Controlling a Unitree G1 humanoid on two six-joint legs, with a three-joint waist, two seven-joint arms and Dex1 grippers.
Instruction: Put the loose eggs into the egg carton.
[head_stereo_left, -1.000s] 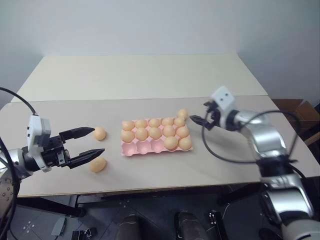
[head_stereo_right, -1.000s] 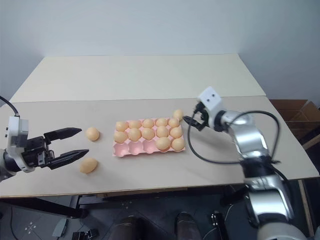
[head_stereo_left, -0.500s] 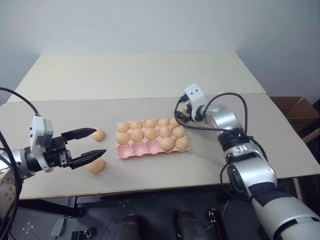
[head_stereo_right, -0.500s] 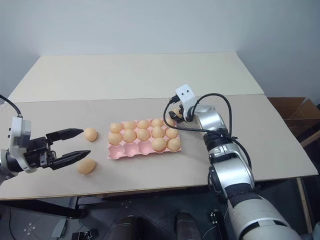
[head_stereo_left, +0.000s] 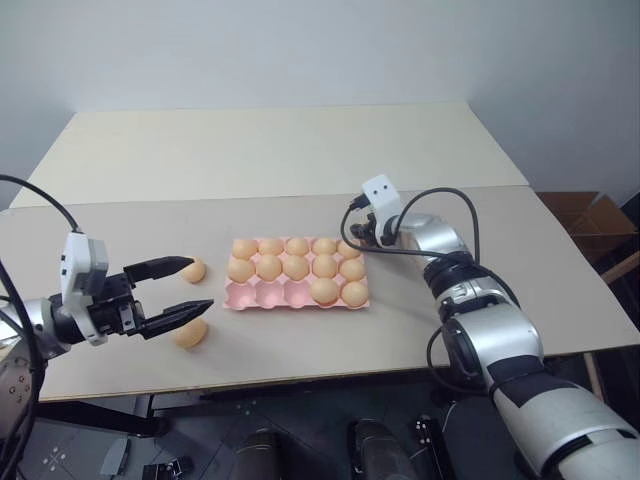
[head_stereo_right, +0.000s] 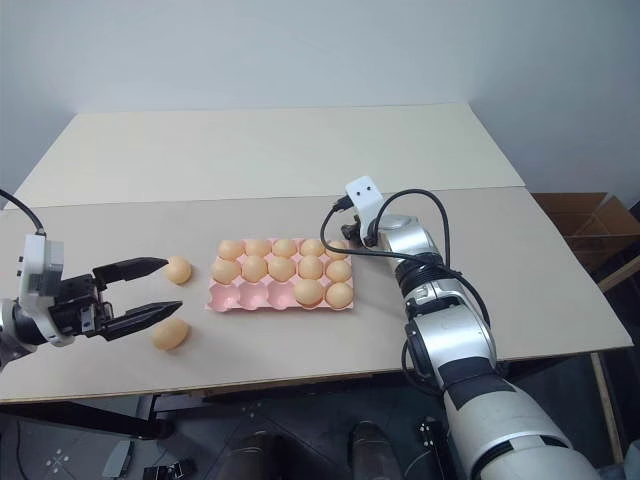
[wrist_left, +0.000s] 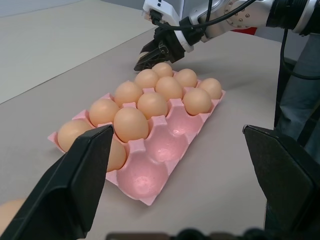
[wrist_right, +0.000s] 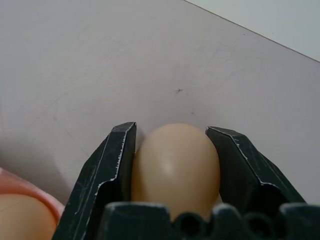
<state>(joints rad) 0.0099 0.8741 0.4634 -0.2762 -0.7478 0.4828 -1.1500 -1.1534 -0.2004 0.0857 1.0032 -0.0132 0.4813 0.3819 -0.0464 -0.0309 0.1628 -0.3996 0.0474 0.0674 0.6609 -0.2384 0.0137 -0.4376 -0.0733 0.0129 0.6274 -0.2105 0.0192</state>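
Pale worktop (head_stereo_left: 300, 150) under a plain wall. We are watching the right tool (wrist_right: 172, 150) closing its fingers on one loose egg (wrist_right: 176, 167) just off the pink egg carton's (head_stereo_left: 300, 298) far right corner; the empty cups sit in the near row, toward us and leftward. Two more loose eggs (head_stereo_left: 193, 269) are lying left of the carton, nearer the left tool (head_stereo_left: 180, 287), whose fingers are standing wide apart, empty. Right wrist view is showing the clamp; the head views are not.
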